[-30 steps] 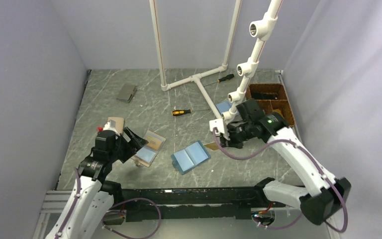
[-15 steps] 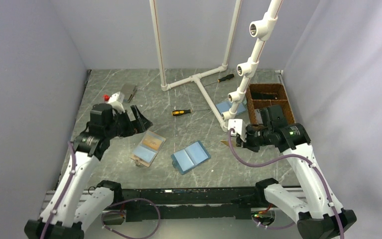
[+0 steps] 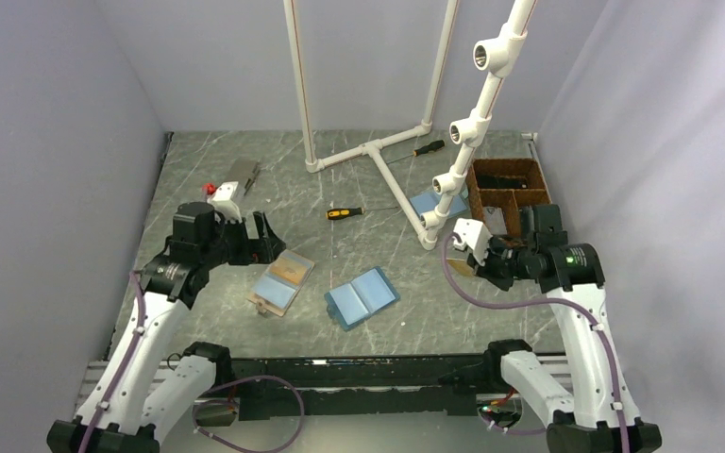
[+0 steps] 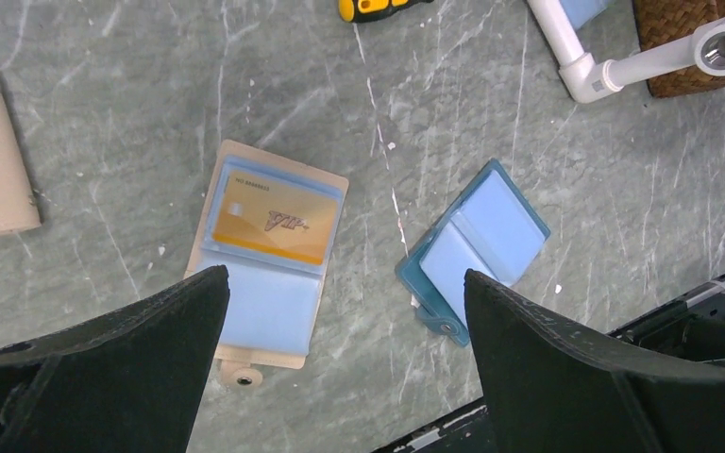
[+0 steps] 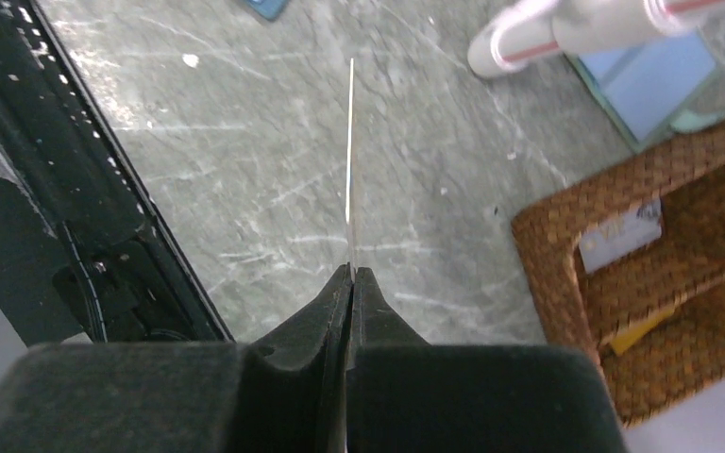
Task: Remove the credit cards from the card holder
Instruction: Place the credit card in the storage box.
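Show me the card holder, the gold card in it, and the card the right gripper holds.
card holder point(image 4: 278, 311): left wrist view, its lower blue panel.
gold card point(image 4: 272, 222): left wrist view, middle of its face.
held card point(image 5: 350, 160): right wrist view, its thin edge.

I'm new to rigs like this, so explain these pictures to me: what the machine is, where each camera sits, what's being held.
Two robot arms are bolted at the near edge of a table, each ending in a two-finger gripper. One picture looks down from above; the other two come from wrist cameras. The left gripper hangs open near the card holder, which lies open with a gold card inside. The right gripper is shut on a thin card, seen edge-on. Also there: a light-blue wallet, a screwdriver, a wicker basket.
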Robot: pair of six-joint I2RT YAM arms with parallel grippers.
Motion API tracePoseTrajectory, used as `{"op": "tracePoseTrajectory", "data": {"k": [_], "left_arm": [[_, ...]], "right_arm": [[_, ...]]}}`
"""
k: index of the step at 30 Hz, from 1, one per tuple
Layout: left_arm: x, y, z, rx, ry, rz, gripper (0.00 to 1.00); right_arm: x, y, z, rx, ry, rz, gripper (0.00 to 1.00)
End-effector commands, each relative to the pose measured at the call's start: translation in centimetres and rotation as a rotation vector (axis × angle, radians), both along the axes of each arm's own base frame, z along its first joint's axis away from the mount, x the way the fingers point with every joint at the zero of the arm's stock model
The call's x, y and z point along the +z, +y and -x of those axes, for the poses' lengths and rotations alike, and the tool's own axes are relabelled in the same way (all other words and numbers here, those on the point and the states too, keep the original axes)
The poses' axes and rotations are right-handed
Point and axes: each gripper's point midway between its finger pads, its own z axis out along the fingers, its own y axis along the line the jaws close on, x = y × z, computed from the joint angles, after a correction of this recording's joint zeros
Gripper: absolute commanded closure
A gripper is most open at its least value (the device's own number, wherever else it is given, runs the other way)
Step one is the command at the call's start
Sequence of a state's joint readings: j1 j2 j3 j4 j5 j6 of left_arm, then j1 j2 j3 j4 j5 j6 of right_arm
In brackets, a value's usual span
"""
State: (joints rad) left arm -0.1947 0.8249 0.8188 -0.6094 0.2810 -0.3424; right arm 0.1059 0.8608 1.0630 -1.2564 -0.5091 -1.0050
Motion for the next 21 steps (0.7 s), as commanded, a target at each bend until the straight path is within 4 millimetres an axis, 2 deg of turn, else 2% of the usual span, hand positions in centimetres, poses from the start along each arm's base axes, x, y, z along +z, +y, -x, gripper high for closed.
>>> {"op": "tracePoseTrajectory", "data": {"k": [1,13,21], "left_arm": [[1.4,0.7,-0.4,-0.001,-0.094,-0.043,0.01],[2.5,1.2,0.2,0.015,-0.147,-0.050,0.01],[2.7,1.4,0.2,0.022,-0.154,-0.053,0.01]], "right_arm": [[0.4,-2.3,0.0,-0.074,-0.011,0.052,1.00],[0.4,-8.1,-1.6,-0.247,0.034,0.004,1.00],[0.5,-12.3,-4.3,-0.393,0.031,-0.014,1.00]]}}
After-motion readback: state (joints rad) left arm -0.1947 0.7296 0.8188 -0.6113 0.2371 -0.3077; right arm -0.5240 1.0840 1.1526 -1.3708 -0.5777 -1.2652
